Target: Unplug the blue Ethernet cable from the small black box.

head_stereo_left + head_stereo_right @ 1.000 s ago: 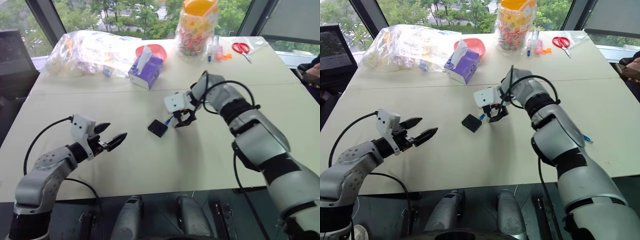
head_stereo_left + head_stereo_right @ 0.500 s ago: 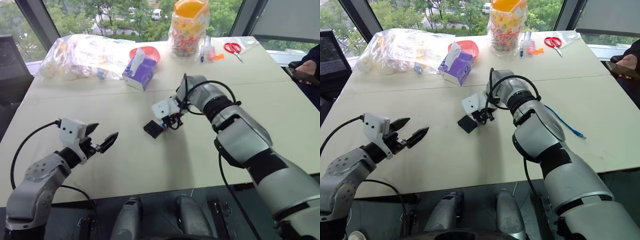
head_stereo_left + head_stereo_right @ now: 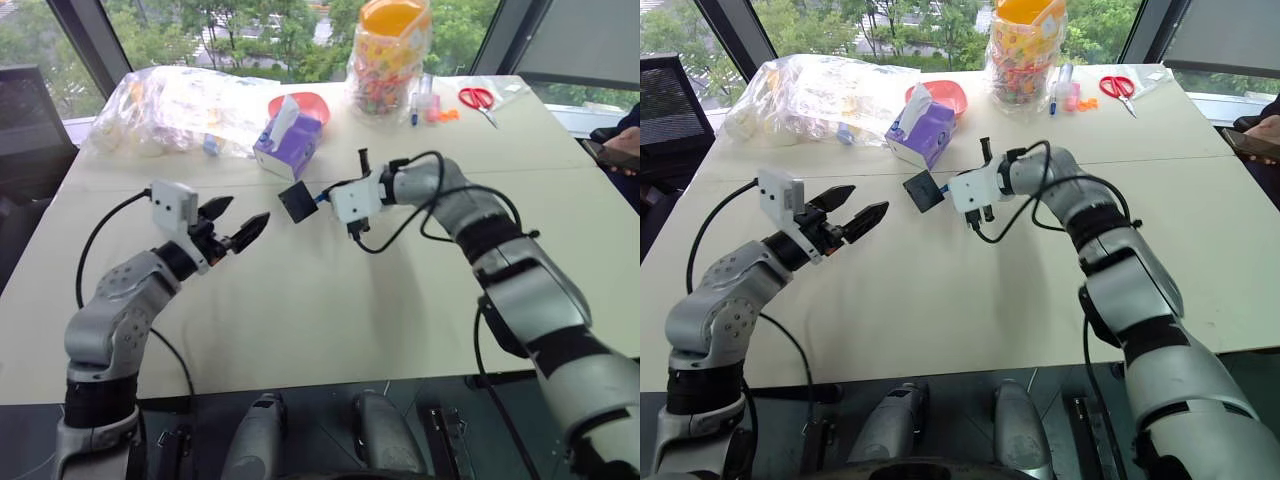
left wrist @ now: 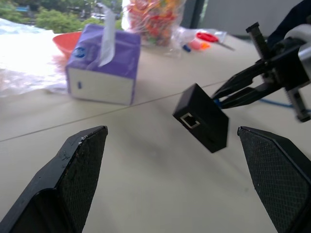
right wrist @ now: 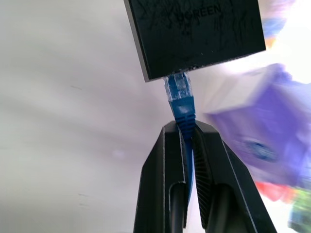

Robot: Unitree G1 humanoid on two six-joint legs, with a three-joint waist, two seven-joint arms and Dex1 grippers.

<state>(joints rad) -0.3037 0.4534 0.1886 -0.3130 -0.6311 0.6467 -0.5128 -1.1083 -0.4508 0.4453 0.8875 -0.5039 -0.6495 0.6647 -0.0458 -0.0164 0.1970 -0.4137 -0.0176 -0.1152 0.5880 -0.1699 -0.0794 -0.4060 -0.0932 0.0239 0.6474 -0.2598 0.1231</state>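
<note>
The right gripper [image 5: 185, 127] is clenching the blue cable [image 5: 182, 108] just behind its plug, its two black fingers pressing together on the cord. The plug is still sitting in the small black box [image 3: 297, 201], so the box is hanging in the air off the end of the cable, tilted, above the pale table [image 3: 330, 320] and clear of its surface. From the right wrist, the box is showing a flat face with faint lettering, and the clear end of the plug is going into its edge.

The left gripper [image 3: 238, 228] is hovering just beside the box on its left, its fingers spreading wide and gripping nothing. Through the left wrist view, the box [image 4: 202, 118] is floating between the two spread fingertips [image 4: 82, 160] with an empty port facing the camera, and the right gripper's closed fingers are reaching in behind it.

Farther back on the table, a purple tissue box [image 3: 290, 143] is standing near the black box, with a red bowl [image 3: 305, 101] behind it. A crumpled clear plastic bag [image 3: 180, 100] is lying to the left, a jar with a yellow lid [image 3: 391, 55] is standing at the far edge, and red-handled scissors [image 3: 480, 99] are lying to its right
</note>
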